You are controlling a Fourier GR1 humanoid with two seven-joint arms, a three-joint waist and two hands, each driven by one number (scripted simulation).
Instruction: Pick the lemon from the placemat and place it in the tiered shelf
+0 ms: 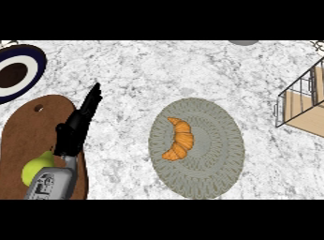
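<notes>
On the round grey woven placemat [217, 154] at the counter's middle lies an orange croissant [179, 139]; no lemon shows on it. The tiered shelf [310, 105], wire-framed with wooden boards, stands at the right edge. My left hand [78, 123] is open, fingers straight and pointing up-right, above the brown cutting board [26, 136] at the left. A yellow-green fruit [36, 168] lies on that board, partly hidden by my left forearm. My right hand does not show.
A dark blue and white plate [11, 75] sits at the upper left. A grey round object [244, 42] peeks in at the top edge. Marbled counter surface spreads between the placemat and the shelf.
</notes>
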